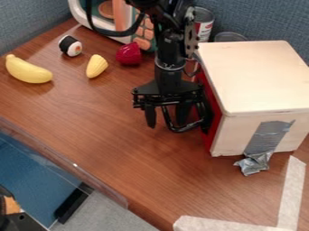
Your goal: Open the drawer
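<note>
Camera view: one hand (167,121), centre, open, gripping nothing, astride black handle (178,130); best drawn straight leftward.

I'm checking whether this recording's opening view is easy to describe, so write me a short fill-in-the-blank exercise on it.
The gripper is at the drawer's black ____. The drawer front is coloured ____. A strip of silver ____ sticks to the side of the box. The curved fruit nearest the picture's left edge is a ____.

Missing words: handle; red; tape; banana.
</note>
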### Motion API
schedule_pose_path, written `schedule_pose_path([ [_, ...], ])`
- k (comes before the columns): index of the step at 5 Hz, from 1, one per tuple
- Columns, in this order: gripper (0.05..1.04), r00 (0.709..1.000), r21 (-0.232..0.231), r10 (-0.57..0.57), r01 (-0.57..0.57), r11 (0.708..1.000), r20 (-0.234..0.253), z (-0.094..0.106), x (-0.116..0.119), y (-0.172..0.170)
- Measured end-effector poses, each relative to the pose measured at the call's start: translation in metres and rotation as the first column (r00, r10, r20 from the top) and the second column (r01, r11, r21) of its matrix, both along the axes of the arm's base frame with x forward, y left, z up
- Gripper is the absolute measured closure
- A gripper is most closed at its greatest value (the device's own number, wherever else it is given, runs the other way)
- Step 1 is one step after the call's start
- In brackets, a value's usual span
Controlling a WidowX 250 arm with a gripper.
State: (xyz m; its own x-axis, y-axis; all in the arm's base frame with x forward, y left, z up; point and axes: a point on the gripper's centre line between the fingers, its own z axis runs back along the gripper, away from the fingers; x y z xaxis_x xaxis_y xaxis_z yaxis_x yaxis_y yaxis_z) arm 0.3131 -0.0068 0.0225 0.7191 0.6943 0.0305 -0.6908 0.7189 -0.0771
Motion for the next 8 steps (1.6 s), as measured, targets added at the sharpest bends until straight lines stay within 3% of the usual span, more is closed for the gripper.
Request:
schedule_pose_path([
  [1, 0.727, 1.000, -0.006, -0.004, 0.004, 1.000, -0.008, 0.004, 0.001, 0.003],
  [2, 0.913, 1.000, -0.014, -0.001, 0.000, 1.000, -0.021, 0.003, -0.002, 0.005],
  [5, 0.948, 0.999, 0.048, 0.042, -0.041, 0.998, -0.023, -0.006, -0.011, 0.024],
  [8, 0.949, 0.989, 0.052, 0.134, -0.131, 0.990, -0.070, -0.004, -0.039, 0.052],
])
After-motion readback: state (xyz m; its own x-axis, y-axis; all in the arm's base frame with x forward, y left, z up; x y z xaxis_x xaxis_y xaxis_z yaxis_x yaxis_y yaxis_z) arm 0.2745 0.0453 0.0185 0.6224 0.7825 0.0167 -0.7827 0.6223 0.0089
